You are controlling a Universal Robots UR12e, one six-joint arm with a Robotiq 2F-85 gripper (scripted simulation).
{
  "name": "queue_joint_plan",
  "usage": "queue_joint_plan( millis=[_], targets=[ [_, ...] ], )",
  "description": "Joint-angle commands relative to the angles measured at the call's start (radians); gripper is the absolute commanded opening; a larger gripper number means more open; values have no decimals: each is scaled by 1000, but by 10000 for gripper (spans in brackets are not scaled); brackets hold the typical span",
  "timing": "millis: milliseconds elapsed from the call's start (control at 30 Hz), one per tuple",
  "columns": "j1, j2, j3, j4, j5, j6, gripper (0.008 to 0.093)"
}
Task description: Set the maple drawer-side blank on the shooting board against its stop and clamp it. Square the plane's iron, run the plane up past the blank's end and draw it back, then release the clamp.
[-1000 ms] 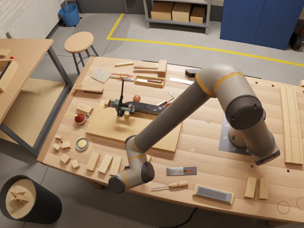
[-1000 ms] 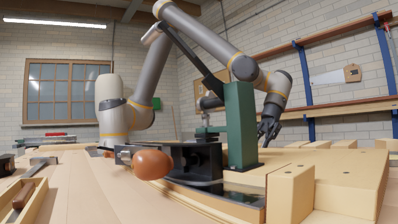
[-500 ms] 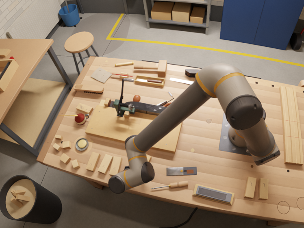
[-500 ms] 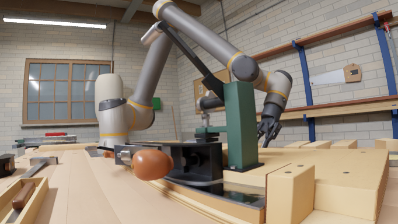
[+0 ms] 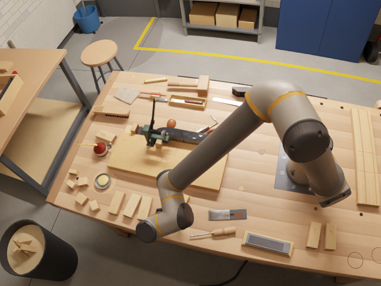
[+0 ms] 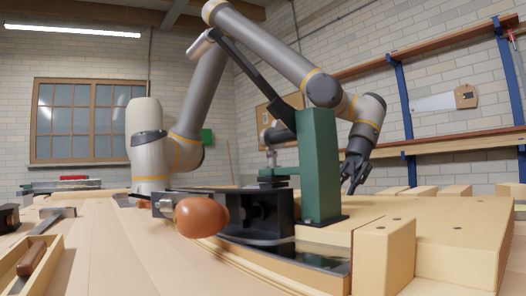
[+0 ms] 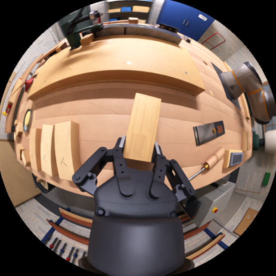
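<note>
At the bench's near-left edge, just in front of the shooting board, the maple blank lies on the benchtop. The blank's near end is held in the closed fingers of my gripper. The arm's wrist hides the blank from the side camera. The green toggle clamp stands at the board's far-left corner, its handle raised. The wooden stop sits beside it. The plane lies on its side along the board's far edge, with a brown knob.
Behind the board lie a mallet, a chisel tray and a brush. Three more blanks lie to the left of my gripper. A screwdriver, a sharpening stone and a grey card lie to the right.
</note>
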Motion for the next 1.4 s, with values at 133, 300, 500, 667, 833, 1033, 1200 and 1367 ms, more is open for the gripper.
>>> queue_joint_plan(
  millis=[133, 300, 500, 667, 833, 1033, 1200, 1367],
  targets=[
    [0, -1, 0, 0, 0, 0, 370],
    [0, -1, 0, 0, 0, 0, 353],
    [0, -1, 0, 0, 0, 0, 333],
    [0, -1, 0, 0, 0, 0, 316],
    [0, -1, 0, 0, 0, 0, 300],
    [0, -1, 0, 0, 0, 0, 280],
    [0, -1, 0, 0, 0, 0, 263],
    [0, -1, 0, 0, 0, 0, 246]
  ],
)
